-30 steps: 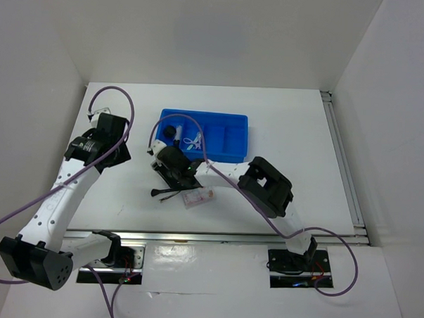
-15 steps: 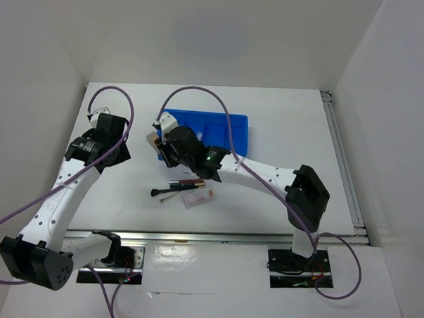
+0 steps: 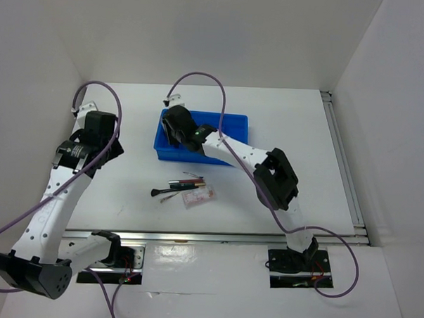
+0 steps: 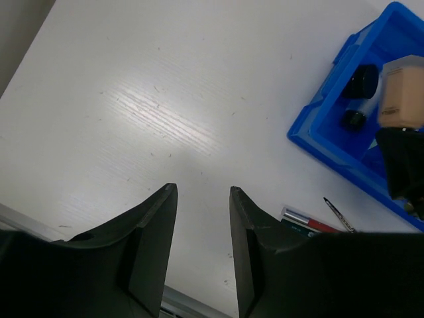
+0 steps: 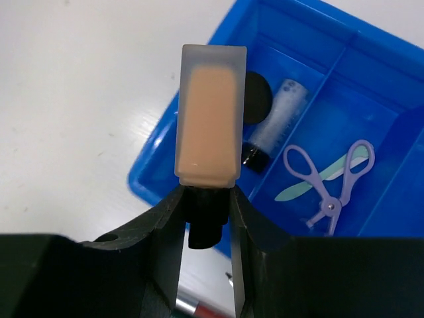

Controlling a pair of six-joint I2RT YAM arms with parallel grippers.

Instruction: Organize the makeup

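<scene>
Two worries, pinching tan bottle by just its dark cap in right pincer above blue tray's left end: could slip out or clip rim on release; left pincer spread, empty, off left.

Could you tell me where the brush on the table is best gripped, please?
Probably the brush near its black tip, from straight above, jaws across it: it lies flat, left to right, and that end sticks clear of the pencils and packet.
</scene>
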